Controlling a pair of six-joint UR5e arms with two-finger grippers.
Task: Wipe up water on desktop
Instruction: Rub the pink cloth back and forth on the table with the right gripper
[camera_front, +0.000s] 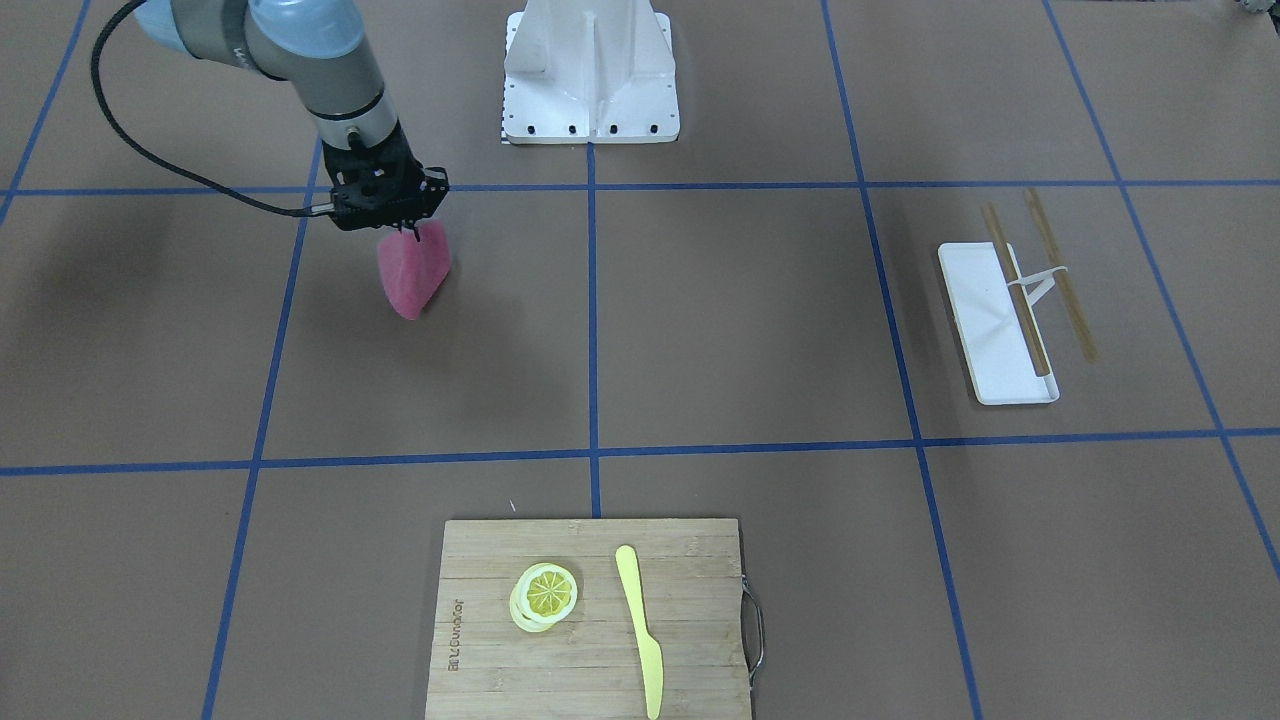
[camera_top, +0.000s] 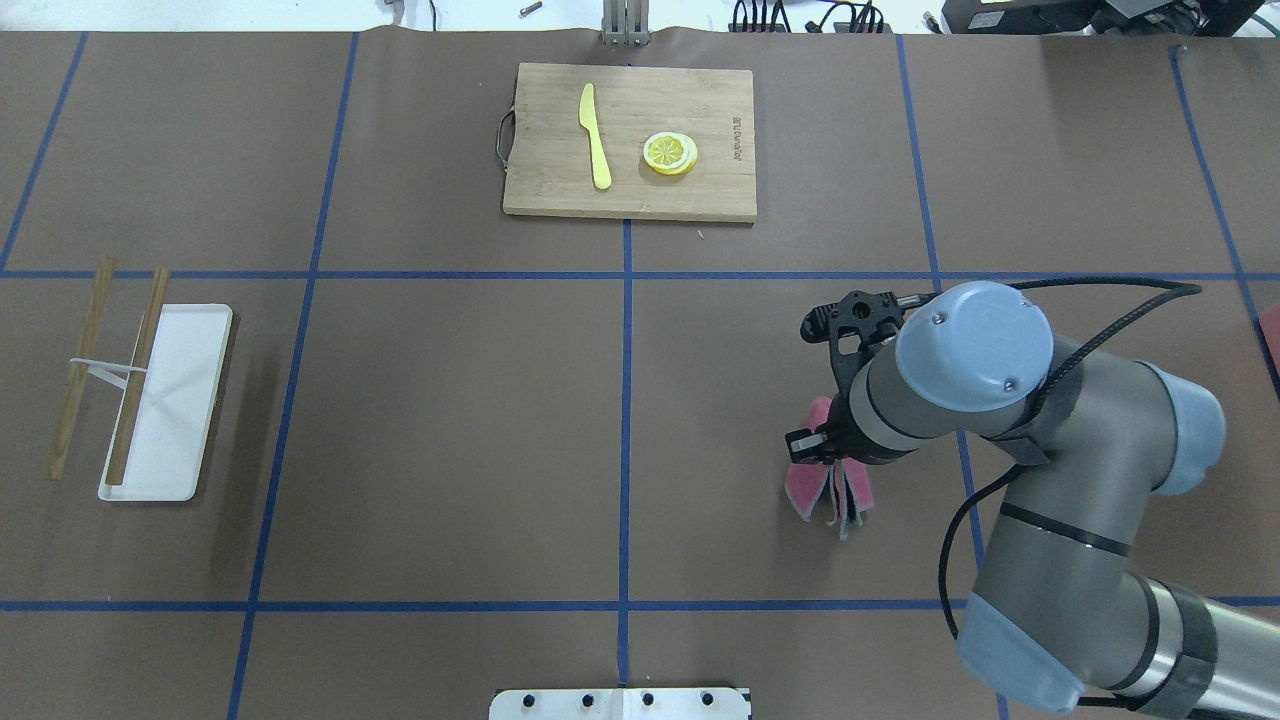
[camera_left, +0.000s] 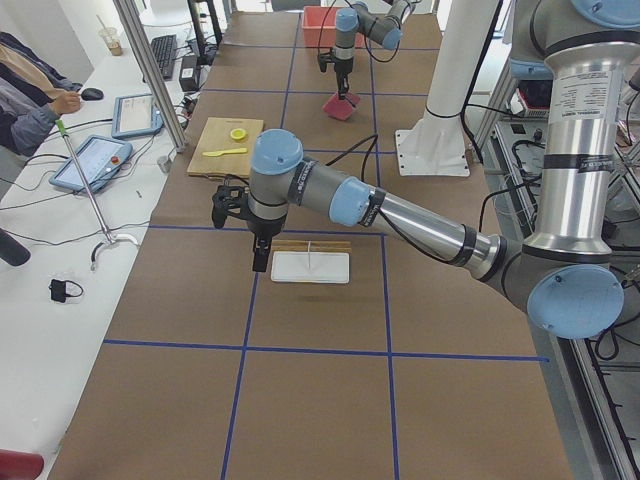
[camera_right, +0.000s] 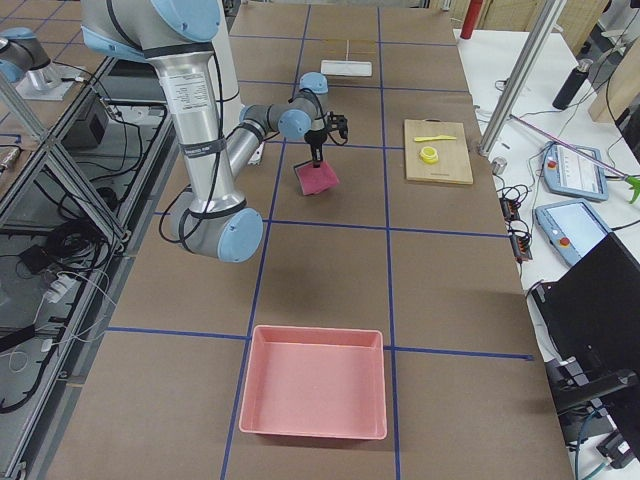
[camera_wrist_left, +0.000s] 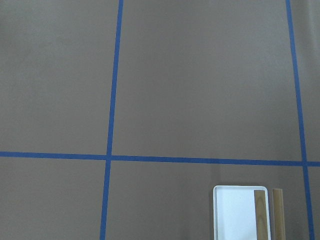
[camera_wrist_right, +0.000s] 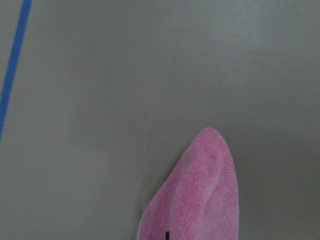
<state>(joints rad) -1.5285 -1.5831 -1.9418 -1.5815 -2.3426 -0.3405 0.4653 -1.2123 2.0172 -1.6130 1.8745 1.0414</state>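
Note:
The brown desktop (camera_front: 750, 320) with its blue tape grid shows no water that I can make out. My right gripper (camera_front: 405, 228) is shut on the top of a pink cloth (camera_front: 413, 270), which hangs folded just above the desktop (camera_top: 450, 400). The cloth also shows in the overhead view (camera_top: 822, 485), under the wrist, and in the right wrist view (camera_wrist_right: 200, 195). My left gripper (camera_left: 260, 262) shows only in the exterior left view, high above the desktop near the white tray (camera_left: 310, 267). I cannot tell whether it is open or shut.
A bamboo cutting board (camera_front: 480, 600) with a lemon slice (camera_front: 546, 594) and a yellow knife (camera_front: 640, 628) lies at the operators' edge. The white tray (camera_front: 985, 330) carries a stand with two wooden bars (camera_front: 1018, 290). A pink bin (camera_right: 313, 395) sits at the right end. The white robot base (camera_front: 590, 75) stands mid-table.

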